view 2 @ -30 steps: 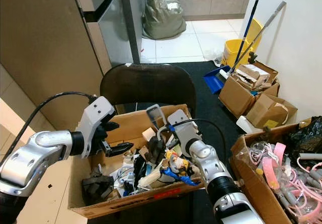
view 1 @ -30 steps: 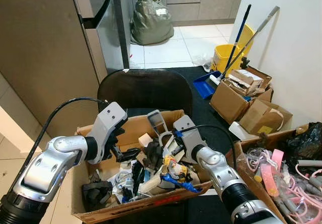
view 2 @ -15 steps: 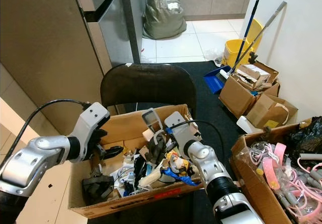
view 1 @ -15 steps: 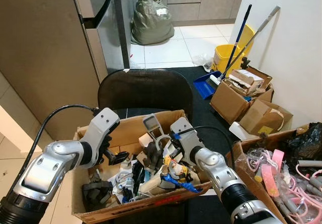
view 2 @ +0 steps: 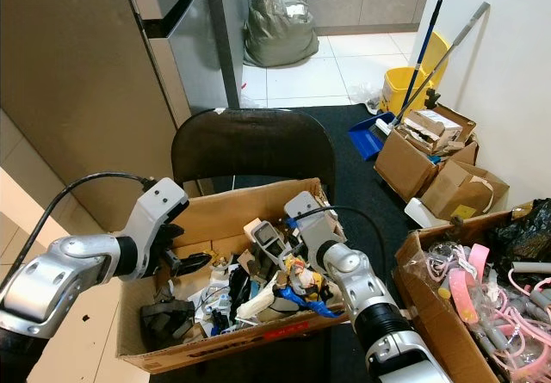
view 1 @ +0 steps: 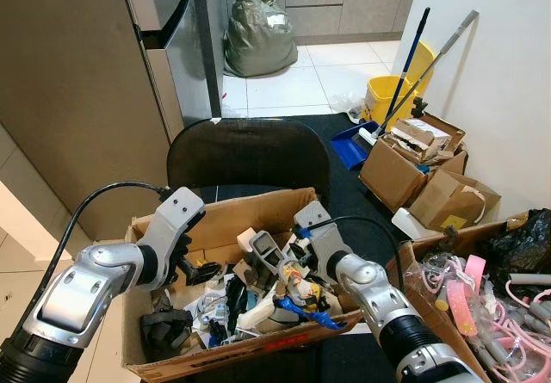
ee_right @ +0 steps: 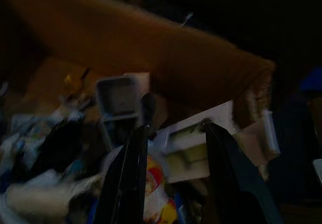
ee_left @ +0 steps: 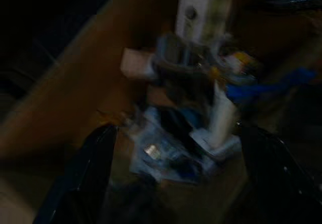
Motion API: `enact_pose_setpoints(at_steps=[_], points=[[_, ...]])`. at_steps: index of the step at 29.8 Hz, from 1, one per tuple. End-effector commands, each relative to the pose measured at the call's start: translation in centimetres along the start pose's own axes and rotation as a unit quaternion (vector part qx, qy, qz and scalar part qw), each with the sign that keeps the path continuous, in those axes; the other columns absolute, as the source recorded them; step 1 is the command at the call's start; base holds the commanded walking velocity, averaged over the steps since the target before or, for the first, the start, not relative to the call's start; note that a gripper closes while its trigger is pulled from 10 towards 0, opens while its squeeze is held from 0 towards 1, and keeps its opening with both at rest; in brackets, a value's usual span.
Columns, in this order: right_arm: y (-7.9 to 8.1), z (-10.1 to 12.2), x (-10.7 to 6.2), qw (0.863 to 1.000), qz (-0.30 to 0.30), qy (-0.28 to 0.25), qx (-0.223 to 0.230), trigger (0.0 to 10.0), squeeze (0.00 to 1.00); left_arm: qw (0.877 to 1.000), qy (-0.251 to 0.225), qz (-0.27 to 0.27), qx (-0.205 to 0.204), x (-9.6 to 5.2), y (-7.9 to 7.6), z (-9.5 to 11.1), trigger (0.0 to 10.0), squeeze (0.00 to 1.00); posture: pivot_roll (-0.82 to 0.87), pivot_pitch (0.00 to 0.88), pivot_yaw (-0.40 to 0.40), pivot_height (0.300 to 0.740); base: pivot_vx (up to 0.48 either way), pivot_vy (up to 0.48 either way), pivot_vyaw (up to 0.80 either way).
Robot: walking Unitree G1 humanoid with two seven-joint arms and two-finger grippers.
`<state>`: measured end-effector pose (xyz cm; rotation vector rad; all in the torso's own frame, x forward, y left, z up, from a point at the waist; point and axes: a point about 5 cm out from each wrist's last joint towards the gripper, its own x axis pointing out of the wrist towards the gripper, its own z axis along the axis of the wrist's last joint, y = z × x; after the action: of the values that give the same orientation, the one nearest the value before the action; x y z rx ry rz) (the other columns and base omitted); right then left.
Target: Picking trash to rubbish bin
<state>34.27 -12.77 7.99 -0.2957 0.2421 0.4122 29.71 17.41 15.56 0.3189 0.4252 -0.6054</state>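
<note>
Cardboard box point(view 1: 224, 213) of mixed trash sits on black chair point(view 1: 250, 155), within both arms' reach. Left gripper point(view 1: 205, 270) low at box's left, jaws released. Right gripper point(view 1: 288, 247) at box's right, jaws spread over grey-white plastic piece point(ee_right: 188, 146).

- An open brown cardboard box point(view 2: 225, 206) heaped with mixed trash sits on a dark round-backed chair point(view 2: 251, 148).
- The left tool point(view 2: 191, 262) reaches into the box's left side.
- The right tool point(view 2: 284, 247) dips among the clutter beside a grey plastic piece point(view 2: 268, 238).
</note>
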Motion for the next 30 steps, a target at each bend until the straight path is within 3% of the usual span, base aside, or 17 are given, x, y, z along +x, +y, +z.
enact_pose_setpoints(at_steps=[1,3,4,8,11,14,17,20,30], points=[[-0.2,0.3,-0.1,1.0,-0.02,-0.018,0.007,10.0,0.0,0.998,-0.04,0.05,0.015,0.1,0.9,0.8,10.0,0.0,0.05,0.12,0.05,0.74,0.0,0.0,0.0],[-2.0,0.4,-0.7,0.992,-0.109,-0.039,0.05,10.0,0.0,0.985,-0.117,0.128,0.011,0.4,1.7,2.8,10.0,0.0,0.05,0.114,0.043,0.74,0.0,0.0,0.0],[-2.6,0.5,-1.0,0.986,-0.143,-0.052,0.061,10.0,0.0,0.98,-0.133,0.15,0.009,0.5,1.7,3.2,10.0,0.0,0.04,0.104,0.043,0.74,0.0,0.0,0.0],[-3.7,0.0,-2.8,0.966,-0.233,-0.077,0.076,10.0,0.0,0.979,-0.121,0.165,-0.001,1.1,0.8,2.5,10.0,0.0,0.03,0.091,0.043,0.74,0.0,0.0,0.0],[-4.0,-0.6,-3.7,0.957,-0.257,-0.086,0.102,10.0,0.0,0.974,-0.11,0.194,0.027,1.5,0.6,1.9,10.0,0.0,0.03,0.089,0.043,0.74,0.0,0.0,0.0],[-3.8,-0.7,-4.3,0.953,-0.251,-0.105,0.131,10.0,0.0,0.972,-0.128,0.195,-0.006,2.0,0.0,1.4,10.0,0.0,0.02,0.074,0.047,0.74,0.0,0.0,-0.41],[-3.6,-1.1,-4.6,0.952,-0.257,-0.102,0.133,10.0,0.0,0.972,-0.109,0.207,0.016,2.7,-0.4,1.0,10.0,0.0,0.01,0.069,0.051,0.74,0.0,0.0,-0.8],[-3.2,-1.5,-4.8,0.948,-0.269,-0.098,0.137,10.0,0.0,0.972,-0.121,0.2,0.038,3.2,-0.8,1.3,10.0,0.0,0.01,0.066,0.051,0.74,0.0,0.0,-0.8],[-3.0,-2.6,-6.0,0.935,-0.314,-0.078,0.147,10.0,0.0,0.968,-0.141,0.204,0.044,3.4,-0.7,1.7,10.0,0.0,0.01,0.051,0.054,0.74,0.0,0.0,-0.8]])
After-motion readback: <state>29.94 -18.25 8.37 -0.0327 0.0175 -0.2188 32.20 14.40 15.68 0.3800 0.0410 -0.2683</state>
